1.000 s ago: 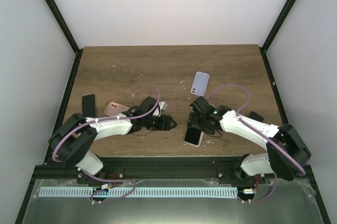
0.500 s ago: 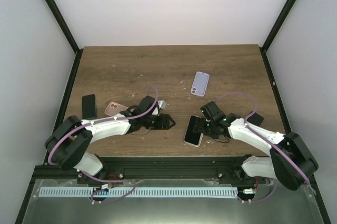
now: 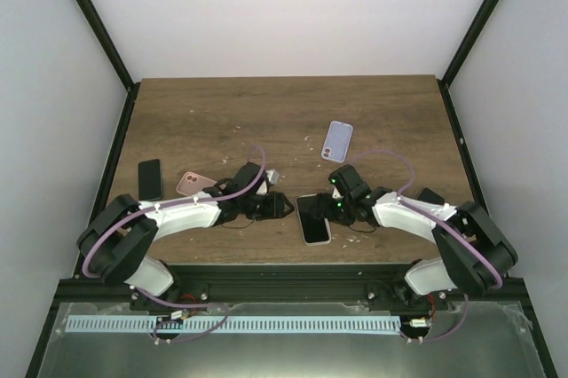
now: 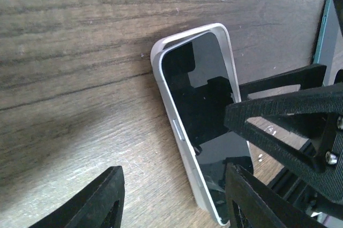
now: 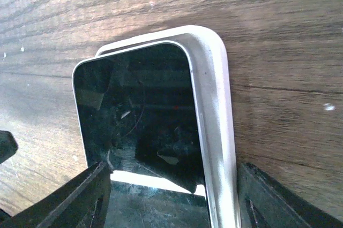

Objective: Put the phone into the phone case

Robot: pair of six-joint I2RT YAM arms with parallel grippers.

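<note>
The phone (image 3: pixel 312 216), black screen up, lies partly in a white phone case (image 3: pixel 317 241) near the table's front edge. In the right wrist view the phone (image 5: pixel 139 115) sits shifted to the left in the case (image 5: pixel 214 110), whose rim shows along the far end and right side. My right gripper (image 5: pixel 174 169) spans both, one finger on the case's rim and the other on the phone's bare edge. My left gripper (image 4: pixel 174 168) stands open. Its right finger is over the phone's near end (image 4: pixel 203 105) and its left finger is on bare wood.
A lilac case (image 3: pixel 337 140) lies farther back. A pink phone (image 3: pixel 193 185) and a black phone (image 3: pixel 149 179) lie at the left. The two grippers (image 3: pixel 282 208) (image 3: pixel 327 209) face each other closely across the phone.
The right gripper has slid the phone and case left toward the left gripper and turned them straighter. Both grippers' jaws have narrowed.
</note>
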